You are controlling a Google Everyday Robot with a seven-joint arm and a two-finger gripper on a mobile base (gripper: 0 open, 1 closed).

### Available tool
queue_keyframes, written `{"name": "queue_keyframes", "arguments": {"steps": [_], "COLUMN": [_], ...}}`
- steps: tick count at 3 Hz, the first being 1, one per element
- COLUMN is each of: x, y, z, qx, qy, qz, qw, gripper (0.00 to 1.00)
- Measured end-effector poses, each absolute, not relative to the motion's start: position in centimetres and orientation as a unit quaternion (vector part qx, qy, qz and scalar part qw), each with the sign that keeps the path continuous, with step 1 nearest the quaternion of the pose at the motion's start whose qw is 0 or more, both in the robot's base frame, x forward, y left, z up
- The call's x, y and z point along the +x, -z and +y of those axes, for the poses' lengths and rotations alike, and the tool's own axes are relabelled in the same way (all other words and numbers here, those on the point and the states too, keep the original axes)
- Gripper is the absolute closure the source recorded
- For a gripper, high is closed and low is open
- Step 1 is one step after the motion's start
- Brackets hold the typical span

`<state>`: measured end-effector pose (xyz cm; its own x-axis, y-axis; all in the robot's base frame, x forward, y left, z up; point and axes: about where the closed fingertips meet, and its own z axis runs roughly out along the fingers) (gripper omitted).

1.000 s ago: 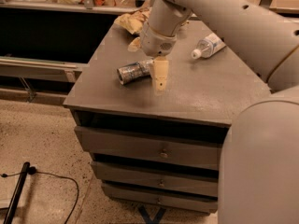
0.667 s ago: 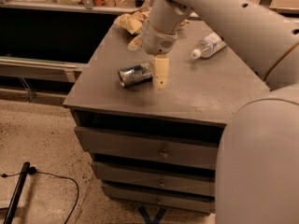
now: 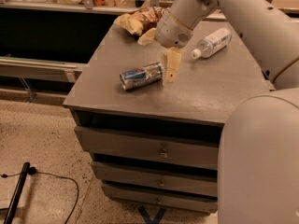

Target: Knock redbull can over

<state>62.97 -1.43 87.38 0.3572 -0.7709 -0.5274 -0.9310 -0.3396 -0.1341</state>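
The redbull can is slim, silver and blue, and lies on its side on the grey cabinet top, left of centre, with one shiny end facing the front left. My gripper hangs from the arm just to the right of the can, right beside its right end and low over the top. It holds nothing that I can see.
A clear plastic bottle with a white cap lies at the back right. A brown-and-yellow snack bag sits at the back left. The cabinet has drawers below. My arm's large grey body fills the right foreground. A cable lies on the floor.
The can was lying on its side in the earlier frames too. My gripper has shifted slightly right and away, and the can sits slightly further right.
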Motion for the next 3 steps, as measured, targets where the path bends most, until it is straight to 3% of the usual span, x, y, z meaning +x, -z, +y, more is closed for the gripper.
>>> {"name": "queue_keyframes", "arguments": {"steps": [1,3], "x": [62.55,63.0], "y": [-89.8,-90.74], "z": [-3.26,-2.29], "qx": [-0.758,-0.749], "qy": [-0.255,-0.266], "qz": [0.536,0.53], "qw": [0.27,0.295], "gripper": [0.0,0.0]}}
